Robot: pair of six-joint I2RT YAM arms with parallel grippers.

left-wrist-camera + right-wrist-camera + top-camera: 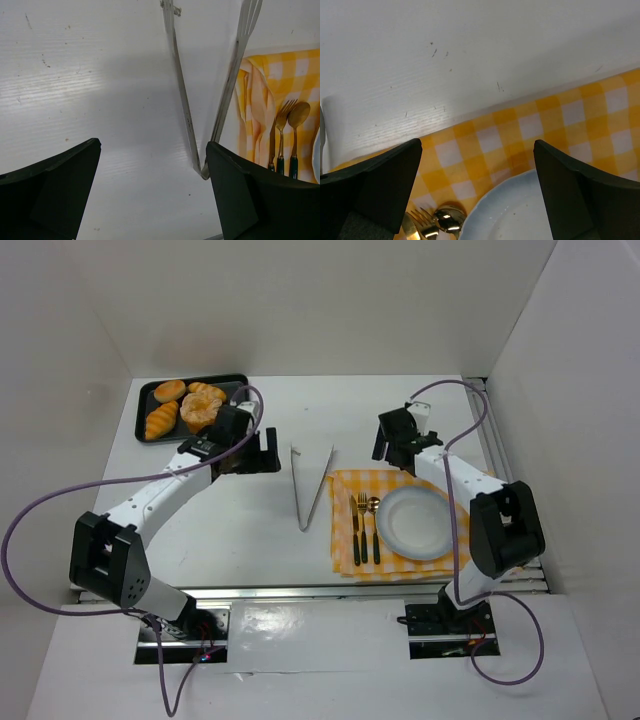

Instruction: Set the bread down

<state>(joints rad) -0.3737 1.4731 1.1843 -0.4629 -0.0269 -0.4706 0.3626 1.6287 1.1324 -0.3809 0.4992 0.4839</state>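
Note:
The bread, a round golden ring bun with a pale glazed top, lies on the black tray at the back left, beside my left wrist. My left gripper is open and empty, just right of the tray and well above the table. In the left wrist view the metal tongs lie ahead, their hinge next to the right finger. My right gripper is open and empty above the far edge of the white plate. The right wrist view shows the plate below it.
Smaller rolls and a small oval bun share the tray. The tongs lie mid-table. A yellow checkered cloth holds the plate, a knife, a fork and a spoon. White walls enclose the table.

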